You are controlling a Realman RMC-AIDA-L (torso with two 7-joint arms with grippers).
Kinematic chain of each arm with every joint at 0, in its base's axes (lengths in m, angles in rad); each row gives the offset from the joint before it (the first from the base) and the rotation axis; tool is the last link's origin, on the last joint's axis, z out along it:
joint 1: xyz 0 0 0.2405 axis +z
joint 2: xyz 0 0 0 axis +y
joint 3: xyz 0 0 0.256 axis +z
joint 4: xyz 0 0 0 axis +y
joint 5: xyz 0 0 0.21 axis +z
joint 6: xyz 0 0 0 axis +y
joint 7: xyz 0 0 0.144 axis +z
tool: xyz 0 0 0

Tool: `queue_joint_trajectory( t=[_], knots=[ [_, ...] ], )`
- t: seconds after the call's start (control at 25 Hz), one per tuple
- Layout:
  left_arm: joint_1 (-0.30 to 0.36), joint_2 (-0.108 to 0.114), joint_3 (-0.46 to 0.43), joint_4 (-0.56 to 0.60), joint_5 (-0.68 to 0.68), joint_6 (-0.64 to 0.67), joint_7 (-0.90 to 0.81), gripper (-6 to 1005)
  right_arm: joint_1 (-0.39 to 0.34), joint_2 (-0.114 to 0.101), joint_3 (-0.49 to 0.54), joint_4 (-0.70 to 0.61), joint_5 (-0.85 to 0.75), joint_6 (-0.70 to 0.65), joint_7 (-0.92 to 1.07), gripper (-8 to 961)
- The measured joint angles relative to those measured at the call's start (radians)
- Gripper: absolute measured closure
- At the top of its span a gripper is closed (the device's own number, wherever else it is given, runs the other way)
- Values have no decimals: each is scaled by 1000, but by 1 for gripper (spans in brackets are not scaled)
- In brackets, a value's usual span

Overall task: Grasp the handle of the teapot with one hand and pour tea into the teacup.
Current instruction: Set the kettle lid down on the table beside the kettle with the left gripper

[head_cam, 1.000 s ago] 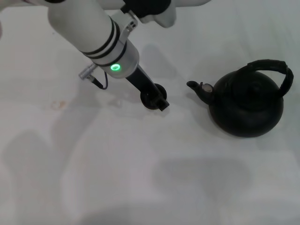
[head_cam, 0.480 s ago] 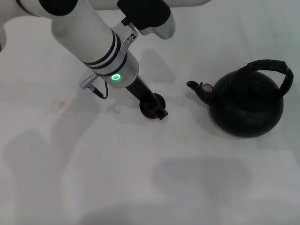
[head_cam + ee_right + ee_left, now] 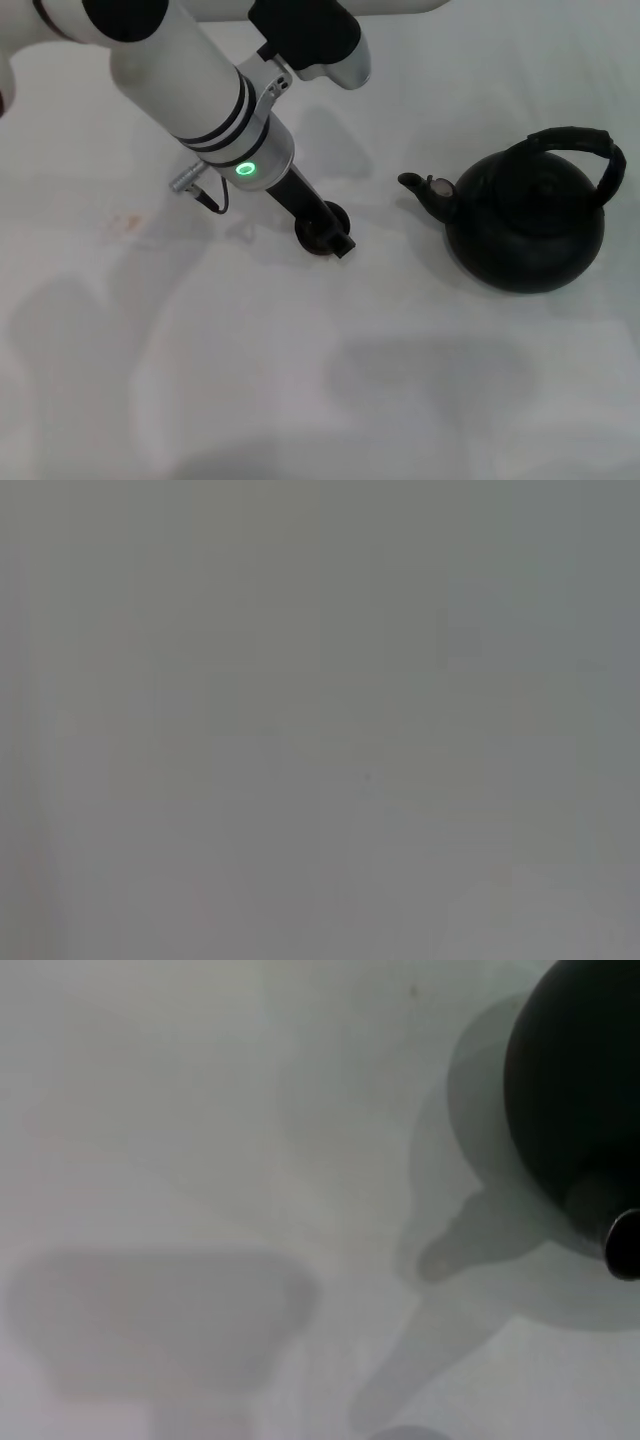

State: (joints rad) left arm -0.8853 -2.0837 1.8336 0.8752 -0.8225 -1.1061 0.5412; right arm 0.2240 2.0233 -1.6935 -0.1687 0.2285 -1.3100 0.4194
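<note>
Left arm comes in from the upper left of the head view, white forearm with black bands and a green light (image 3: pixel 244 170) lit at the wrist. My left gripper (image 3: pixel 338 243) is low at the teacup (image 3: pixel 340 214), its black end lying across the cup so only part of the rim shows. It overlaps the cup, but contact isn't clear. I can't tell whether the left gripper is spread or closed, since everything there is black on black. A short grey plug and cable (image 3: pixel 205 190) hang off the wrist.

The teacup sits on the white bench (image 3: pixel 250 380) about mid-scene, left of the teapot (image 3: pixel 525 225) and well apart from it. The teapot stands upright on the right side of the bench, nothing touching it. Its spout (image 3: pixel 418 186) points left toward the teacup, with the small metal-tipped cap (image 3: pixel 437 186) just behind the tip. The handle (image 3: pixel 575 143) arches over the top of the pot, upright and free.

In the left wrist view, the teapot (image 3: pixel 575 1080) shows as a dark round mass at one edge, with its shadow spread over the bench (image 3: pixel 200 1160). A dark bit at the frame edge below the pot's body could be the spout, not sure.

The right wrist view shows only flat grey, nothing readable. My right gripper isn't visible in any view.

There's a faint orange smudge (image 3: pixel 125 222) on the bench to the left of the arm.
</note>
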Motion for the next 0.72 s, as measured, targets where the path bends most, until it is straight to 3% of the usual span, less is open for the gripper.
queue_joint_trajectory(
  t=[0.72],
  knots=[
    [-5,-1,4,5,-1,2,0,256,0,0,0,-2,0,0,1,81]
  ],
)
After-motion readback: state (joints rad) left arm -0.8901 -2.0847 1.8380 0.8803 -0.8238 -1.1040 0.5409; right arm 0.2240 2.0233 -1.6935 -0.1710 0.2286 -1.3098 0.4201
